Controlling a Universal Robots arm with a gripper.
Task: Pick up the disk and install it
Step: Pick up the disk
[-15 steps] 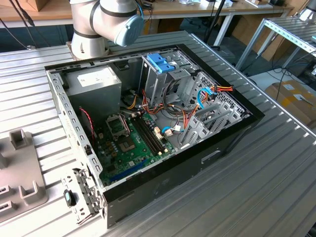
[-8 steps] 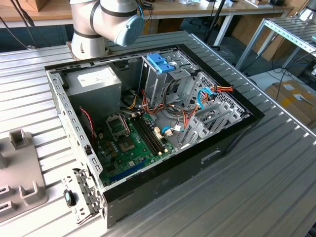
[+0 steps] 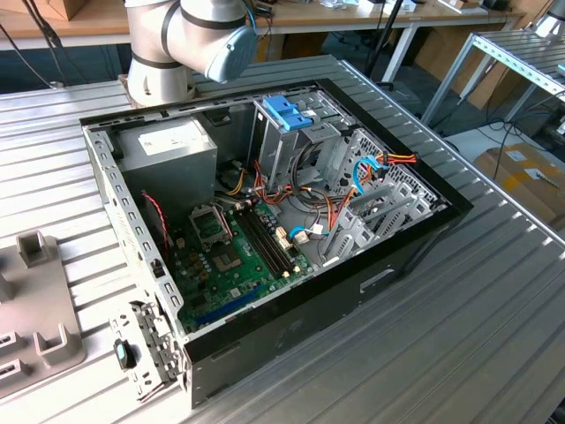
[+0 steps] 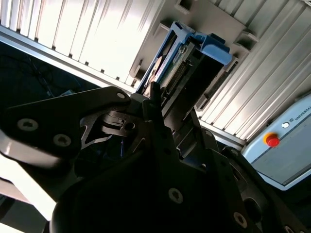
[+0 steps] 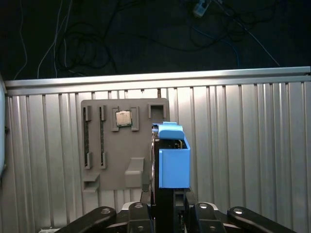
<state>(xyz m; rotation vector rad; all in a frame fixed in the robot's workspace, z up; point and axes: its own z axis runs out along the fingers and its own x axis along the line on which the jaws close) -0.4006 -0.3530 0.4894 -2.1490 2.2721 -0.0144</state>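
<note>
Ribbed table with open computer case full of boards and wires. Pinched tight in the gripper: the disk, light-blue rails showing.

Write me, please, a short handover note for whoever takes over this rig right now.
Grip: the claw looks shut on the disk, held edge-on in both wrist views.
Place: the disk hangs over the grey fixture plate on the ribbed table; it has lifted well clear of the plate.
Done: the disk is gripped.
Left: the install; the disk is not yet in the open computer case.
</note>
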